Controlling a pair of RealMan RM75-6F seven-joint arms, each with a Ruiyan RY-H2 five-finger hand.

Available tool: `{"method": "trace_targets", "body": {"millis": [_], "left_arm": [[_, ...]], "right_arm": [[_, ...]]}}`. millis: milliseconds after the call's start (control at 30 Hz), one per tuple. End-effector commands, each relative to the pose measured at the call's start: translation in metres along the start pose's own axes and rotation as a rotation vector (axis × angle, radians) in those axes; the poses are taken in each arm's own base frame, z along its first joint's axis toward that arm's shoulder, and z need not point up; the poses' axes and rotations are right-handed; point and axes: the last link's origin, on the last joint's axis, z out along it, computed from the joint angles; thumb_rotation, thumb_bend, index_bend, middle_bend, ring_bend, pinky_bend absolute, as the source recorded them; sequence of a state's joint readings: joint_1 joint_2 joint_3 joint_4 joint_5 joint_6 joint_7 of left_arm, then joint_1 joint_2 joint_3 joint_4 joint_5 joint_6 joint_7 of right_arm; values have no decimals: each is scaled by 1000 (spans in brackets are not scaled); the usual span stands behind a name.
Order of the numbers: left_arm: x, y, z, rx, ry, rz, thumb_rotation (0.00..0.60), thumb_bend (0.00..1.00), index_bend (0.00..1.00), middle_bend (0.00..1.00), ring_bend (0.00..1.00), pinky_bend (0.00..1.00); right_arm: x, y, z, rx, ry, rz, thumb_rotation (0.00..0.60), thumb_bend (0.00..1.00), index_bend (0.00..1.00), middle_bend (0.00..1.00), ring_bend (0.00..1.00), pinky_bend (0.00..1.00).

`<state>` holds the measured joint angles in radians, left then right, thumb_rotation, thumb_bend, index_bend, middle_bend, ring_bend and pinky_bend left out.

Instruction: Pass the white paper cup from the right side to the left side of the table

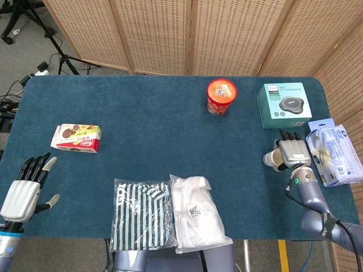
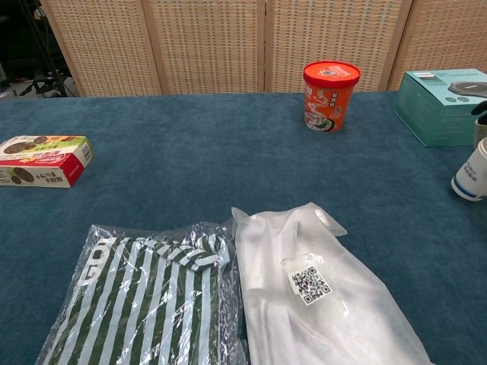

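Observation:
The white paper cup [image 1: 271, 160] stands at the right side of the blue table [image 1: 153, 130], and my right hand [image 1: 291, 151] wraps around it from the right. In the chest view the cup [image 2: 471, 171] shows at the right edge, leaning a little, with dark fingertips [image 2: 479, 109] above it. My left hand [image 1: 24, 190] hovers over the near left corner, fingers spread and holding nothing.
An orange noodle tub [image 1: 221, 96] and a teal box [image 1: 283, 105] sit at the back right. A blue-white packet [image 1: 334, 156] lies beside my right hand. A cookie box [image 1: 76, 137] is at the left. A striped bagged garment [image 1: 142, 214] and a white bag [image 1: 195, 212] lie at the front.

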<state>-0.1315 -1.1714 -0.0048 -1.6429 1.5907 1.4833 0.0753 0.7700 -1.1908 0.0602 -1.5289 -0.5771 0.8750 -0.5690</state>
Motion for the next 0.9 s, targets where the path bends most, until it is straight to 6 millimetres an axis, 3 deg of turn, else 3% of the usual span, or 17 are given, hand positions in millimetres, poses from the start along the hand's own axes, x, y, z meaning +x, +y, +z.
{"method": "trace_targets", "body": {"millis": [33, 733, 900], "left_arm": [[1, 0, 0, 1, 1, -2, 600, 207, 0, 0, 0, 0], [2, -1, -1, 4, 1, -6, 600, 206, 0, 0, 0, 0], [1, 0, -1, 1, -5, -7, 600, 206, 0, 0, 0, 0]], "right_arm": [[0, -3, -1, 5, 0, -10, 600, 247, 379, 0, 0, 0], [18, -36, -11, 50, 49, -60, 600, 246, 406, 0, 0, 0], [30, -54, -15, 73, 85, -88, 600, 246, 406, 0, 0, 0]]}}
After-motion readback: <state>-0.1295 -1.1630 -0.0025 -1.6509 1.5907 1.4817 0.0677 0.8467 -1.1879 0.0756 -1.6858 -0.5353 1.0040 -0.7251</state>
